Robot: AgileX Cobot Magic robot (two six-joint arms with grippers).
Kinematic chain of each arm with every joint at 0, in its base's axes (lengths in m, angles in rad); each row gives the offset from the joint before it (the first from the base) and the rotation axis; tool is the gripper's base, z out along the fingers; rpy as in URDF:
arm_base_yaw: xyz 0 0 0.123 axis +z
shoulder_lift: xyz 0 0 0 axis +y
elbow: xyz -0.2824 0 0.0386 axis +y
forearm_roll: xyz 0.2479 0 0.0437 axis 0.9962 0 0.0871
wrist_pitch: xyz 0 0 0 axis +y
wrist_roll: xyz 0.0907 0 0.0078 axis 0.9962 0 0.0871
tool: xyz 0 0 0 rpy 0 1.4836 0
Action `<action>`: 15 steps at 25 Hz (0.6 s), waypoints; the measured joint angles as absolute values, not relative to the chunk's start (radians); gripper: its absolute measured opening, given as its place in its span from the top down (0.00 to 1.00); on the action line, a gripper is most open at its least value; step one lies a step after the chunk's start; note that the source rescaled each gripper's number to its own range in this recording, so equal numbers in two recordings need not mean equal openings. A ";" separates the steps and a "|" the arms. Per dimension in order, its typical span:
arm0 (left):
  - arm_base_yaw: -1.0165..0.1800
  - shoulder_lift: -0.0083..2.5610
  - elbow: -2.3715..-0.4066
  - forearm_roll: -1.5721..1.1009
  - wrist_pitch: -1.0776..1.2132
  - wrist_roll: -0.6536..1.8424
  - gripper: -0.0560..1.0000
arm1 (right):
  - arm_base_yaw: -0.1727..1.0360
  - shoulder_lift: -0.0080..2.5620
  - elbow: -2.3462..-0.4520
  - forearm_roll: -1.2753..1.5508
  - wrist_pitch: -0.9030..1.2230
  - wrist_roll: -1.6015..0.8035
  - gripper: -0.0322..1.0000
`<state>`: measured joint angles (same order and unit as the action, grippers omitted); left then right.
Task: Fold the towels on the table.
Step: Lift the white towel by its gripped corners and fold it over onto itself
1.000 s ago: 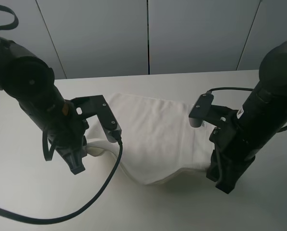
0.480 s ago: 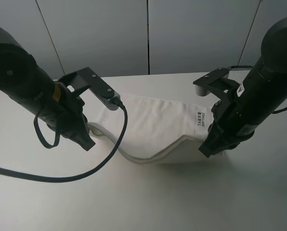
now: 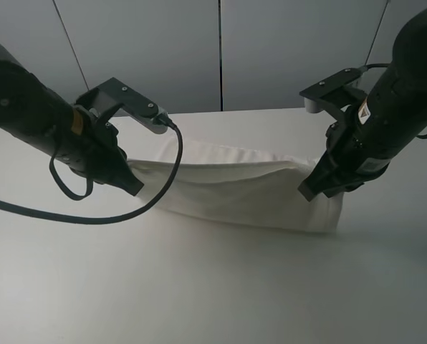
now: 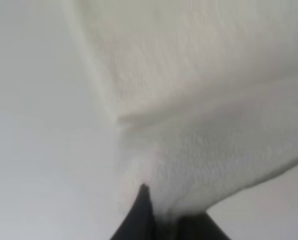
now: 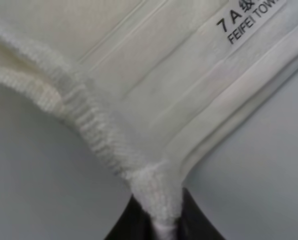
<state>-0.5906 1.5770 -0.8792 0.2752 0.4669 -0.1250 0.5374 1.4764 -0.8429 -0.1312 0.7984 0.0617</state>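
While each is clamping a corner of cloth between closed jaws, the left pincer (image 3: 132, 185) and the right pincer (image 3: 312, 192) are holding the single white towel (image 3: 235, 190) up by one long edge, so that it is sagging between them like a shallow sling, with its lower part draping down onto the worktop (image 3: 199, 294) and its right end drooping below the right pincer. Seen from the left wrist, terry is bunching directly at the dark tips. Seen from the right wrist, a thick hemmed corner is running straight into the jaws, with the stripe band (image 5: 189, 95) and the printed label (image 5: 249, 20) lying just beyond. Judging from this, the step in hand is carrying the lifted edge across the part that is resting on the worktop to make a first fold. Doing it well is calling for both arms travelling level and at one pace, for the span between them staying taut enough that the sag is not dragging or creasing, and for the held edge coming down squarely on the opposite edge before either grip is letting go. The right end, hanging lower, is probably needing a slight lift so the corners are meeting. Counting up, there are two arms, two pincers, one towel, one label, one worktop and one black cable (image 3: 92, 218) looping from the left arm.
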 joint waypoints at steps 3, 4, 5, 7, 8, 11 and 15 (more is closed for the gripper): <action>-0.591 1.577 -0.879 0.282 0.408 -0.129 0.95 | 0.537 1.476 -0.843 -0.188 0.774 0.117 0.97; -0.589 1.577 -0.879 0.282 0.384 -0.129 0.95 | 0.537 1.476 -0.843 -0.209 0.766 0.134 0.97; -0.588 1.577 -0.879 0.282 0.360 -0.131 0.95 | 0.537 1.476 -0.843 -0.226 0.759 0.154 0.97; -0.579 1.577 -0.879 0.282 0.312 -0.131 0.95 | 0.537 1.476 -0.843 -0.262 0.744 0.189 0.97; -0.571 1.577 -0.879 0.284 0.289 -0.131 0.95 | 0.537 1.476 -0.843 -0.279 0.737 0.202 0.97; -0.535 1.577 -0.879 0.284 0.236 -0.131 0.95 | 0.537 1.476 -0.843 -0.334 0.701 0.264 0.97; -0.488 1.579 -0.879 0.284 0.192 -0.129 0.95 | 0.537 1.476 -0.843 -0.391 0.652 0.338 0.97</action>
